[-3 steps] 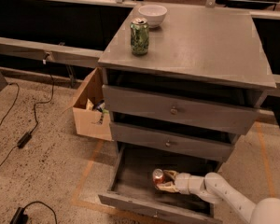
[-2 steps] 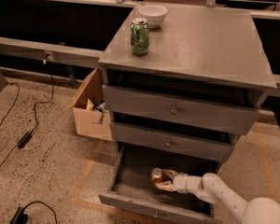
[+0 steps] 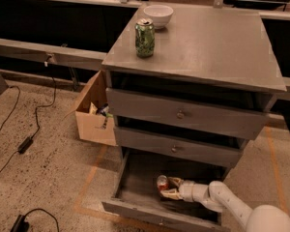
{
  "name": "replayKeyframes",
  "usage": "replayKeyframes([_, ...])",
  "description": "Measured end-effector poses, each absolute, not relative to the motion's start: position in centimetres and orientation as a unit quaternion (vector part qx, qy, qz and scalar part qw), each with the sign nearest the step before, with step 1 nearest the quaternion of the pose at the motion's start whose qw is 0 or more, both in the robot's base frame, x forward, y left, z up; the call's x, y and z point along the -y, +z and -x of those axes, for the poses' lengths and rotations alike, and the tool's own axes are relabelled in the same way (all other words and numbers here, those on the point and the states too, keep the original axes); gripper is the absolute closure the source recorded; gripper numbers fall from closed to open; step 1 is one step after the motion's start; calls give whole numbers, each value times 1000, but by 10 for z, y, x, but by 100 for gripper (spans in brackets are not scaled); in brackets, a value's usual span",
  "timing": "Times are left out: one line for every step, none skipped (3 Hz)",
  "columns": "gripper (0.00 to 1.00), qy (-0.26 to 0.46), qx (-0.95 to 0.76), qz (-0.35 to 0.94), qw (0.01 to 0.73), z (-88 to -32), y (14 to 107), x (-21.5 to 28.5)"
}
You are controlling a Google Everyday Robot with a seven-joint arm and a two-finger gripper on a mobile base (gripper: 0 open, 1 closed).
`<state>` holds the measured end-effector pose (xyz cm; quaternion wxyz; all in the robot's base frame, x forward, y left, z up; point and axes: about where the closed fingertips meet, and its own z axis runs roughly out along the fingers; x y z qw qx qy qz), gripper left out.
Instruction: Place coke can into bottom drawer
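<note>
The bottom drawer (image 3: 135,210) of the grey cabinet is pulled open. The coke can (image 3: 162,183), red with a silver top, lies on its side inside it near the middle. My gripper (image 3: 170,187) reaches into the drawer from the lower right on a white arm, and its fingers (image 3: 176,181) sit around the can on its right side. The can seems to rest on the drawer floor.
A green soda can (image 3: 145,37) and a white bowl (image 3: 158,14) stand on the cabinet top (image 3: 217,47). The two upper drawers (image 3: 183,115) with knobs are closed. A cardboard box (image 3: 93,115) sits left of the cabinet. Cables (image 3: 24,144) lie on the floor at left.
The arm and gripper have shifted slightly left inside the drawer with the can. Nothing else has moved.
</note>
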<state>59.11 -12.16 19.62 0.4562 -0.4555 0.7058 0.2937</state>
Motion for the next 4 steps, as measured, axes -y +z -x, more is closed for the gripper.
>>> replayKeyframes([4,295,-708,454,454,-588,194,120])
replayKeyframes([0,282,-718,444,456,-587,199,124])
replayKeyframes([0,272,-724,430,466,-580,215,133])
replayKeyframes([26,266,-725,401,492,-562,252,154])
